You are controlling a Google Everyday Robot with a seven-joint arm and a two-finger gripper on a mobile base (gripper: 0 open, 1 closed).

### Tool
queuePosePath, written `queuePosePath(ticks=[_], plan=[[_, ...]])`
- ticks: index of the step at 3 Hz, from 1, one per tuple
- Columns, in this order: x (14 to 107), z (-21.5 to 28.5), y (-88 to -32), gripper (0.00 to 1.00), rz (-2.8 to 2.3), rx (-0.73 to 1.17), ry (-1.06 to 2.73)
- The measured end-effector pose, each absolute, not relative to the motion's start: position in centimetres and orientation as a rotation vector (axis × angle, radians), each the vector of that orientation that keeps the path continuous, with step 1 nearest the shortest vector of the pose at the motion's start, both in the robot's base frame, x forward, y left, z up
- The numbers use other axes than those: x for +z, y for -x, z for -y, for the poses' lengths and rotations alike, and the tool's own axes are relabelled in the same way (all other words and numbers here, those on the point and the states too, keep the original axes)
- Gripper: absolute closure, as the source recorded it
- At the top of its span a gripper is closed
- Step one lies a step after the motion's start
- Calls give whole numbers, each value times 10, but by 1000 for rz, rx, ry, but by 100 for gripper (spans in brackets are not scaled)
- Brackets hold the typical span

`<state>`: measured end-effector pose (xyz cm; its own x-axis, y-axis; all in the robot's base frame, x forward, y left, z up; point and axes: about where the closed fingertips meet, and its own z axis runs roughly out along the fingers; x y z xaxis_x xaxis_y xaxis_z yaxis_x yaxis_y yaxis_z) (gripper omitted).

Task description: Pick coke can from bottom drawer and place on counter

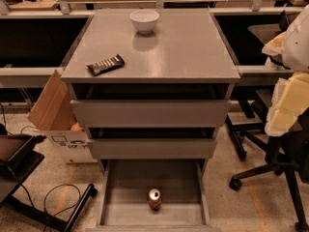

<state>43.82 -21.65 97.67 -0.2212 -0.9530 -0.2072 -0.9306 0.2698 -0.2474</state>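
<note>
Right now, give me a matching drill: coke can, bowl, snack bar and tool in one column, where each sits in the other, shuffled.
Things
1. coke can
2. white bowl
3. snack bar
4. tool

Places
A. back centre of the counter
B. right edge of the view, beside the cabinet, level with the upper drawers
C. upright in the open bottom drawer, near its front
D. front left of the counter

Pairs: 1-C, 2-A, 3-D, 4-B
</note>
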Motion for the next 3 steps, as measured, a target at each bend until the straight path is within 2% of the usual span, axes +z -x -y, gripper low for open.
queuePosePath(ticks=[2,3], plan=[[972,215,-438,0,-2179,-82,1697],[921,209,-427,0,-2072,56,1670]])
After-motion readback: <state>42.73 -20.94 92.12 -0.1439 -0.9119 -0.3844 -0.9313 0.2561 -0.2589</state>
